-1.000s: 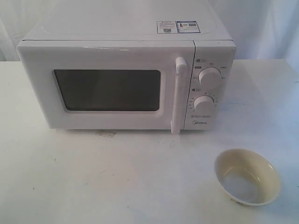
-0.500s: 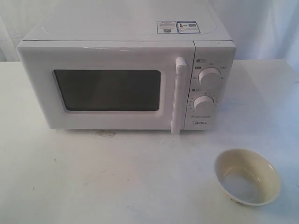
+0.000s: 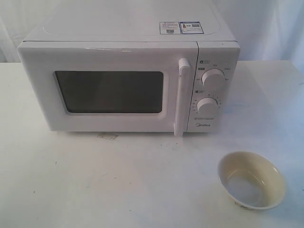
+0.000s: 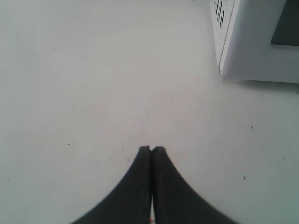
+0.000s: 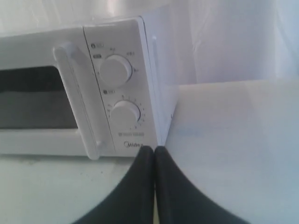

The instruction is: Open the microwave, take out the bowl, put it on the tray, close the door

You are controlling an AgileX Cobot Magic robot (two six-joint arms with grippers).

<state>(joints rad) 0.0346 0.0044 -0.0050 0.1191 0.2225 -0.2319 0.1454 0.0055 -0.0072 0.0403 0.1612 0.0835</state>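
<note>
A white table [image 3: 118, 180] fills your exterior view, with a white Midea microwave [image 3: 114, 28] standing at its back, facing you. Its door [image 3: 109, 59] is shut flush with the front. The dark window [image 3: 109, 91] shows nothing of the inside that you can make out. The tall bar handle [image 3: 181, 97] stands upright at the door's right edge, just beside the control panel.

The cream-yellow bowl [image 3: 251, 179] sits upright on the table, out in front of the microwave and to its right, well apart from it. You can see its pale inside, and small dark marks show on its near outer side.

Your left gripper [image 4: 152, 148] hangs over bare table with its dark fingers pressed together and nothing between them. A lower corner of the microwave lies near it. Your right gripper [image 5: 154, 149] is likewise closed tight and empty, pointed at the foot of the control panel.

On that panel, the upper knob [image 3: 213, 79] sits directly above the lower knob [image 3: 208, 105]. Two small stickers [image 3: 181, 27] lie side by side on the microwave's top, towards its right.
</note>
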